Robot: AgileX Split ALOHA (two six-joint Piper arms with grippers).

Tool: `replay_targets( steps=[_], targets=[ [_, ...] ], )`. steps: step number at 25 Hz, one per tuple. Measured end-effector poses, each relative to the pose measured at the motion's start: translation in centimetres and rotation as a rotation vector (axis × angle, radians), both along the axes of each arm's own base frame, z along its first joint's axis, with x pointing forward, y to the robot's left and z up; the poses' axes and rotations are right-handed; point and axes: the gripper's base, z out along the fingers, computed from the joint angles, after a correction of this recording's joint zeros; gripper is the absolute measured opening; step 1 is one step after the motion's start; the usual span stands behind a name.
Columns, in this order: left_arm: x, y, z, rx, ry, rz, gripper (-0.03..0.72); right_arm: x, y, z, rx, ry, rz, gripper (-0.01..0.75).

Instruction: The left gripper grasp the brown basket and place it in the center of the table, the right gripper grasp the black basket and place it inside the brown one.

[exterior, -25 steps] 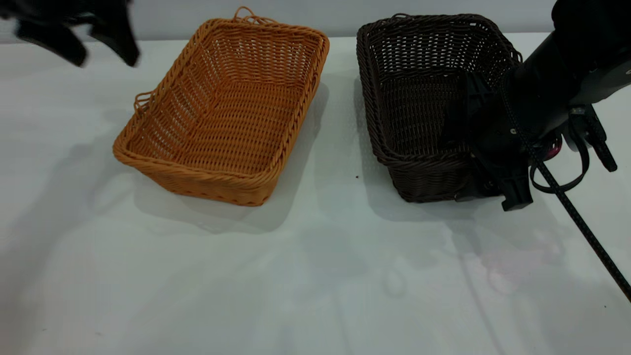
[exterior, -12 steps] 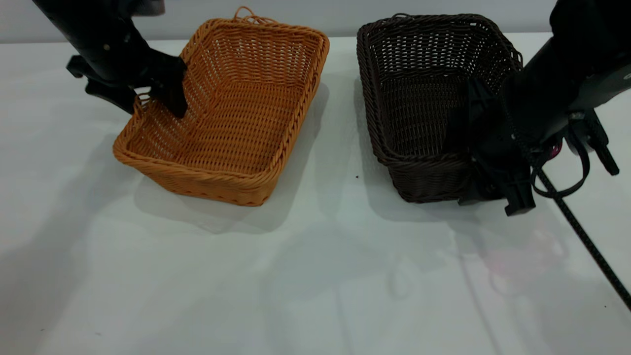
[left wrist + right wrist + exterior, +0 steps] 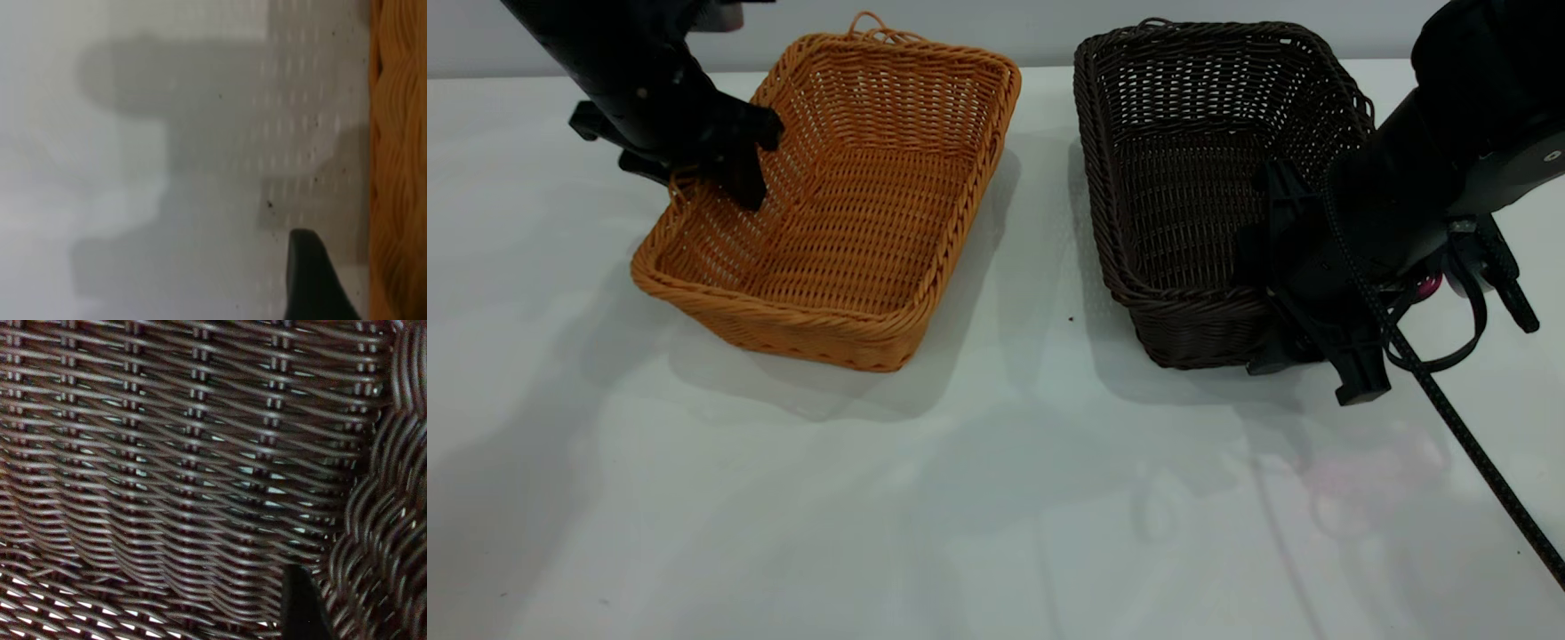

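The brown basket (image 3: 854, 204) sits on the table (image 3: 996, 498) at the back left. My left gripper (image 3: 698, 173) straddles its left rim, one finger inside and one outside. In the left wrist view the outer finger (image 3: 313, 280) stands a small gap away from the basket's rim (image 3: 400, 160). The black basket (image 3: 1183, 160) sits at the back right, a gap apart from the brown one. My right gripper (image 3: 1307, 302) is closing on its near right wall. In the right wrist view a finger (image 3: 301, 607) lies against the dark weave (image 3: 187, 453), and the other finger is hidden.
The right arm's braided cord (image 3: 1476, 444) and looping cables hang over the table's right front. A grey wall (image 3: 1040, 27) runs close behind both baskets. Bare tabletop lies in front of the baskets and in the gap between them.
The left arm came down from the upper left onto the brown basket's left rim and its jaws narrowed. The black basket has shifted slightly at the right gripper. The brown basket has not moved.
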Motion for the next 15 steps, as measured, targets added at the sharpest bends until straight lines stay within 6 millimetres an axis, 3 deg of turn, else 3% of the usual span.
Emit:
replay_targets(
  steps=[6,12,15],
  targets=[
    [-0.18,-0.03,-0.85,0.003,0.020,-0.001,0.314,0.00,0.01,0.00,-0.004,-0.003,0.016,0.316],
    [-0.21,-0.23,-0.85,0.000,0.020,-0.002,0.099,0.00,0.03,0.01,0.001,-0.001,0.009,0.133],
    [-0.18,-0.26,-0.82,-0.005,0.020,0.004,0.077,0.06,0.11,0.24,0.008,-0.007,0.013,0.099]
  ],
)
